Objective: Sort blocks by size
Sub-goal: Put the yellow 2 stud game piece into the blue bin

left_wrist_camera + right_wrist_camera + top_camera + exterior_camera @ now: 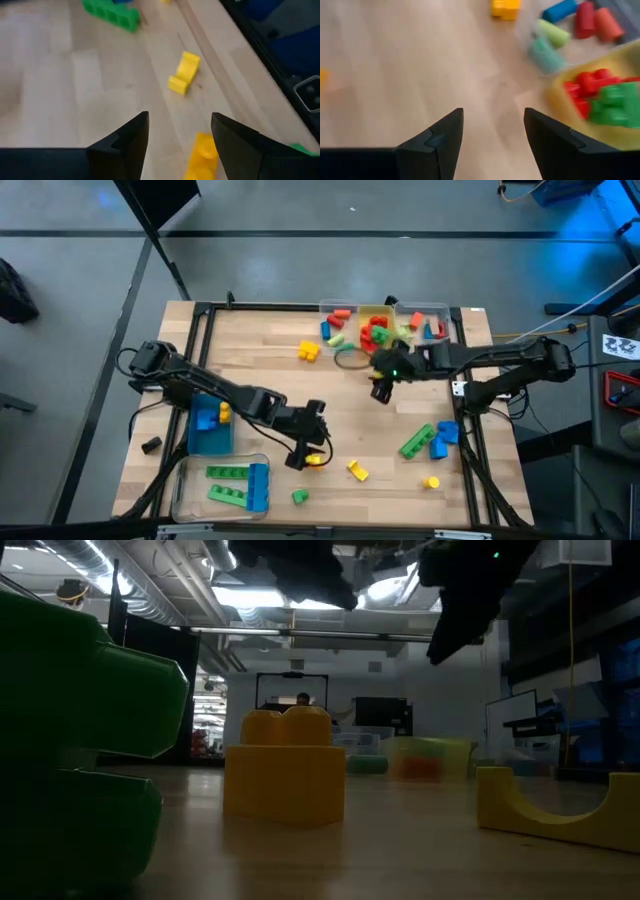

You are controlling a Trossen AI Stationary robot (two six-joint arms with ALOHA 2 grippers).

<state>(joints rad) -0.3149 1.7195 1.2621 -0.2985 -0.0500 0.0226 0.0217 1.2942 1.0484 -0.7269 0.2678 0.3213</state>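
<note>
Blocks lie scattered on the bench (260,370); one small yellow block (201,157) sits just below the left tool (180,135) (fingers spread, empty), nearer it than the right tool (492,132), also spread.

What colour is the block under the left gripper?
Yellow block, clearest in the left wrist view.

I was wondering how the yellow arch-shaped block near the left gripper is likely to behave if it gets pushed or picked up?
The yellow arch block looks like rigid moulded plastic, so it probably won't flex. It seems small and hollowed, likely light, so a nudge from the open left gripper would probably slide or spin it on the smooth wooden table. Its flat faces suggest it won't roll.
</note>
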